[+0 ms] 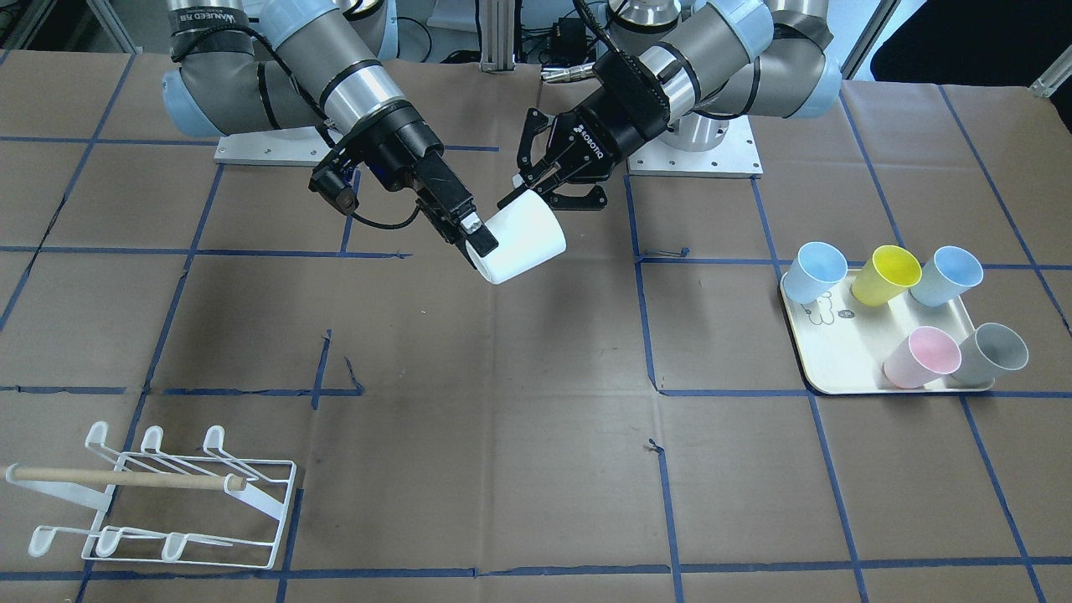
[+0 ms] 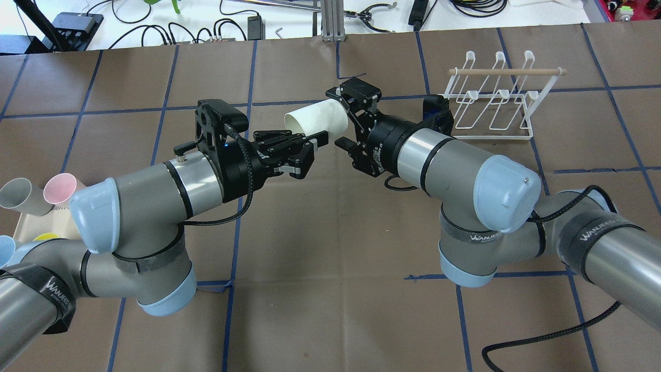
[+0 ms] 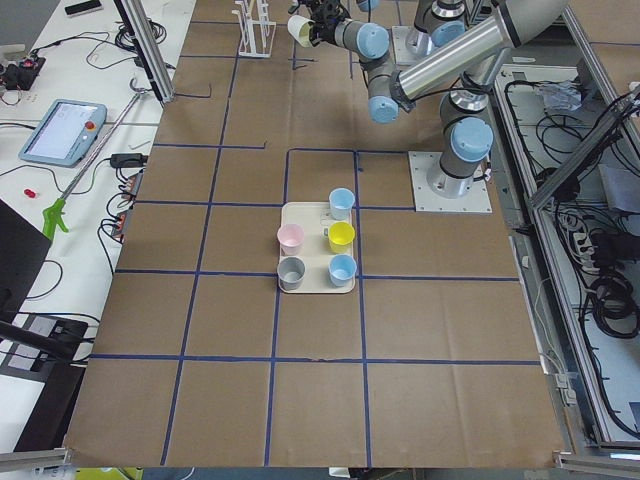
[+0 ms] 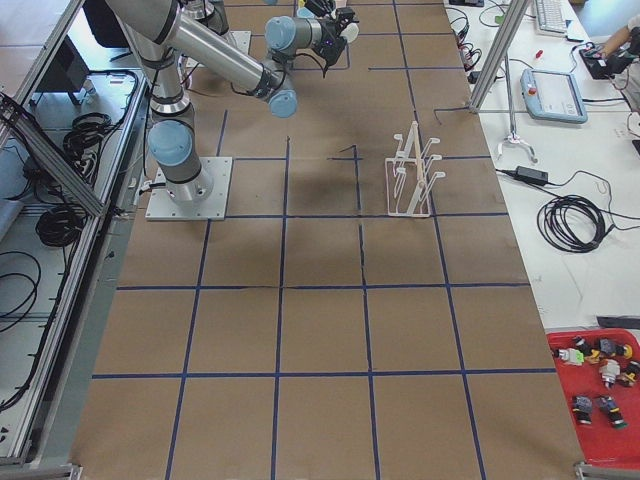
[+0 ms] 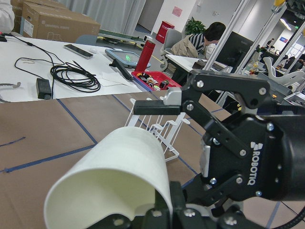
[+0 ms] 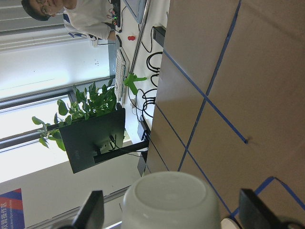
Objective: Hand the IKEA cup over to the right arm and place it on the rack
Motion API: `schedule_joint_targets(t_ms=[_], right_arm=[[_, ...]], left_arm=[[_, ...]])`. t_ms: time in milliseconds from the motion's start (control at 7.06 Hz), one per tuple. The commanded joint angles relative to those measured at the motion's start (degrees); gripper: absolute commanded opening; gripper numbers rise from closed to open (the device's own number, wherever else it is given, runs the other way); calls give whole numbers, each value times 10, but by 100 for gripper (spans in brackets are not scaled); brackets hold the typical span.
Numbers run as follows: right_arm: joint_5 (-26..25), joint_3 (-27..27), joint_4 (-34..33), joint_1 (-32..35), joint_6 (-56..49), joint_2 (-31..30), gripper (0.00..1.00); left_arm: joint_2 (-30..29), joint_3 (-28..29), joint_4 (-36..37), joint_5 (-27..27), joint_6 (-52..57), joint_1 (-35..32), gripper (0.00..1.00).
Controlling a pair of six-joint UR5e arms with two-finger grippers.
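One white cup (image 2: pixel 317 118), left gripper (image 2: pixel 312 145) pinching its rim, right gripper (image 2: pixel 345 120) spread wide around its base

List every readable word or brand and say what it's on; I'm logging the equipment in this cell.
"ROBOTIQ": on the body of the left tool, and on the body of the right tool, as seen in the left wrist view.
"WANJEED": on the black arm straps.
Too small or blurred to read: print on the cardboard boxes, the red sign, marks on the cream tray.
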Motion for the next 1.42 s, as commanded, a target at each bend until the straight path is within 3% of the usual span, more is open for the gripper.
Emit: schedule_joint_targets(t_ms=[0,567,1275], right_arm=[[-7,-10,1,16,0,11,98],[-6,-14,6,16,2,10,96],[4,-15,5,16,-4,10,49]], left_arm=[[-1,0,0,0,0,0,3],[0,0,0,0,0,0,4],[1,1,0,1,0,0,7]])
